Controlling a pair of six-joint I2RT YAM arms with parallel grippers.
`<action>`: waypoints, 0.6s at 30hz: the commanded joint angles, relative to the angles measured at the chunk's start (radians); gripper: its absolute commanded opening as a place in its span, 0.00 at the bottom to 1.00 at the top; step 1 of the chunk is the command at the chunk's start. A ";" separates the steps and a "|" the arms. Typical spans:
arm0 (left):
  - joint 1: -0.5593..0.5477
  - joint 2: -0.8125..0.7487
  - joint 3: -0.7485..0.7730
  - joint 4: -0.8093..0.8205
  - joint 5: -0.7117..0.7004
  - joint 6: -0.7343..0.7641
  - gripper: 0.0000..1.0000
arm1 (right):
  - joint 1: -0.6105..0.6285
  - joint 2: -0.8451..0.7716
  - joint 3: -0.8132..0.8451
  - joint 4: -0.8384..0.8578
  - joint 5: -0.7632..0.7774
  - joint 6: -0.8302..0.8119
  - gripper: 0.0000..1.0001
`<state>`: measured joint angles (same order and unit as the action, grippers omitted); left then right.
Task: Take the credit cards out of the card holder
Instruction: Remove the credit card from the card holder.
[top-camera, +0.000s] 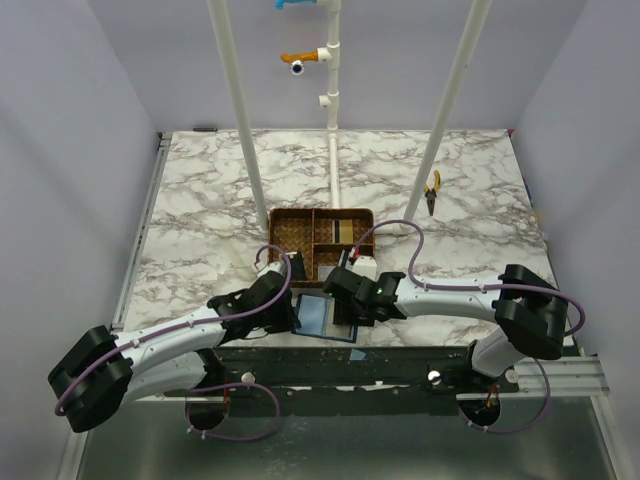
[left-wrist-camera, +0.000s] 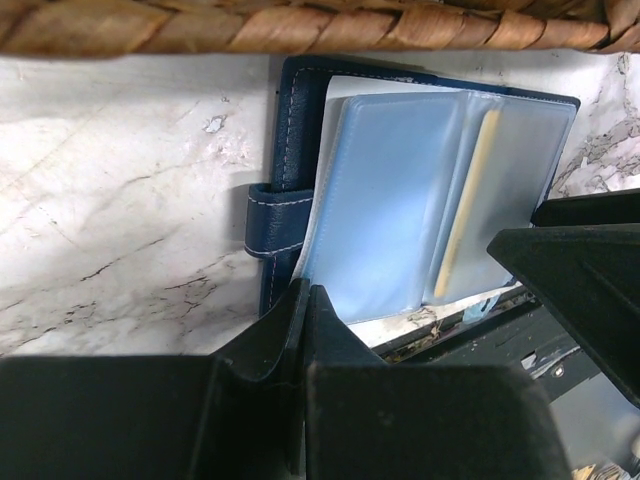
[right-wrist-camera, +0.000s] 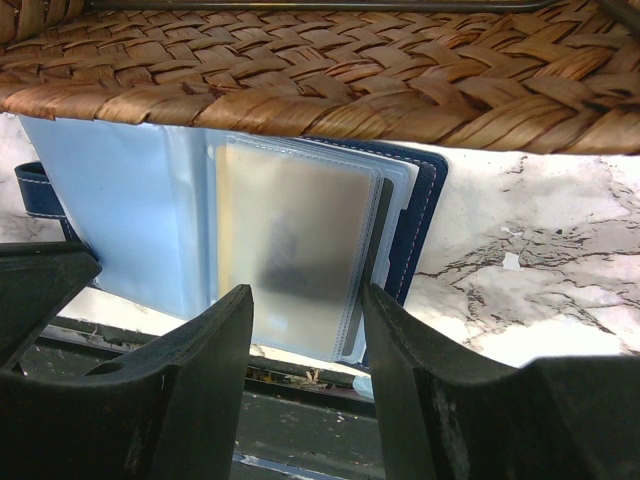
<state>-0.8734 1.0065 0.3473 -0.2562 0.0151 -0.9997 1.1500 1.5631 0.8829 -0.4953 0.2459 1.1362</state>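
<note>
By wicker tray (top-camera: 272, 240), card holder (top-camera: 318, 315) (pliers (top-camera: 432, 192) apart)

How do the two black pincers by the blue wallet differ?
The left tool is shut; the right tool is open. The left tool sits at the card holder's strap side, the right tool over its sleeved opposite page. Both are black and low over the open holder.
</note>
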 joint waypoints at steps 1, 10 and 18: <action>-0.019 0.009 -0.030 -0.061 0.014 -0.007 0.00 | -0.002 0.012 0.023 -0.015 0.033 -0.002 0.52; -0.036 0.015 -0.036 -0.048 0.016 -0.025 0.00 | -0.002 0.025 0.051 -0.020 0.034 -0.017 0.49; -0.040 0.016 -0.036 -0.052 0.015 -0.025 0.00 | -0.002 0.066 0.044 -0.026 0.017 -0.006 0.50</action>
<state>-0.9024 1.0084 0.3454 -0.2512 0.0154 -1.0229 1.1500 1.5932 0.9173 -0.4992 0.2462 1.1248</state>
